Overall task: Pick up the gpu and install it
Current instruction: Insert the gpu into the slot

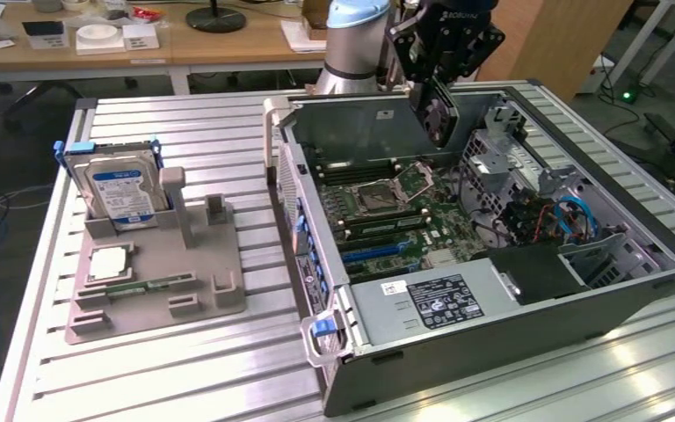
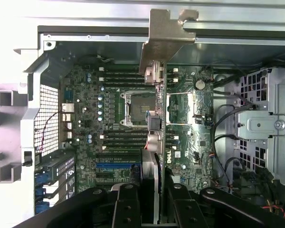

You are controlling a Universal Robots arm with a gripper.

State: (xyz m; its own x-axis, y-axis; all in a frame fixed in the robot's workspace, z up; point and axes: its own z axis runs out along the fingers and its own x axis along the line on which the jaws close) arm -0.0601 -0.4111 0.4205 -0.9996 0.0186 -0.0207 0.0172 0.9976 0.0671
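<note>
Now a slatted metal table (image 1: 197, 369) carries an open computer case (image 1: 526, 343), its green motherboard (image 1: 431, 220) exposed. Beside the case, toward the exterior view's left, a grey holder tray (image 1: 150, 308) props a blue-labelled hard drive (image 1: 120, 193) upright. Over the case's far end, the arm's gripper (image 1: 438, 83) is clamped on the gpu (image 1: 439, 119), the card hanging edge-down between its black fingers (image 2: 128, 204), clear of the board. From the wrist, the card's silver bracket (image 2: 165, 42) juts away from the gripper, above the CPU socket (image 2: 135, 108).
</note>
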